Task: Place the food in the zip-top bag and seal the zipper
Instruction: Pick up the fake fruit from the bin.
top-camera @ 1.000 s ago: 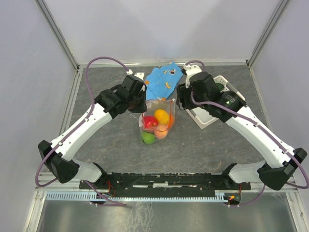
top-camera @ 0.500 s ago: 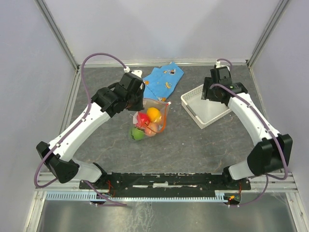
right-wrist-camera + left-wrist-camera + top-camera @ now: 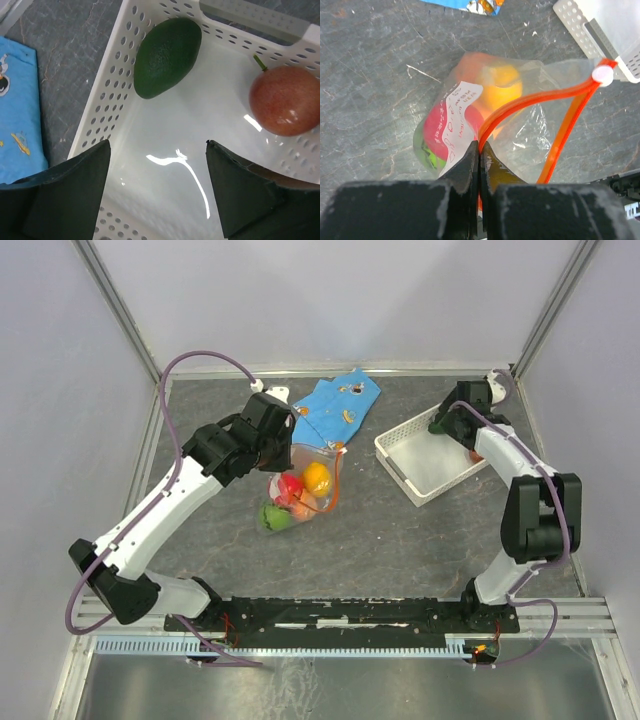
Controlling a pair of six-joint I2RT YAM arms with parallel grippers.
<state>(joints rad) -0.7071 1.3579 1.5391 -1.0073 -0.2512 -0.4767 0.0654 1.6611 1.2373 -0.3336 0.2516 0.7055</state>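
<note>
The left end effector (image 3: 480,150) is pinching the zipper (image 3: 535,97) of the zip-top bag (image 3: 530,130), with its two fingers pressed together on the orange-red strip at the near end. I think it is gripping there to lift one lip of the mouth and to hold the bag up off the bench (image 3: 370,75) while more food is coming. From the white slider (image 3: 602,75) at the far end the strip is running in two separate lines, so the mouth is looking open and not yet sealed.

The bag is hanging from the left end effector between the two arms, just beside the blue cloth (image 3: 340,405). It is clear and crinkly, with a white label (image 3: 460,120) bearing red handwriting. Through the plastic an orange-yellow fruit (image 3: 505,87), a red one (image 3: 435,127) and a green one (image 3: 427,155) are showing, crowded together at the bottom.

The right end effector (image 3: 157,150) is hanging over the white basket (image 3: 107,107), well apart from the bag, with its fingers spread wide and nothing between them. Below it a dark green piece (image 3: 167,55) and a reddish round piece (image 3: 285,100) are lying in the basket, apart from each other. It seems that it is getting ready to pick one of them, since these two are not yet in the bag.
</note>
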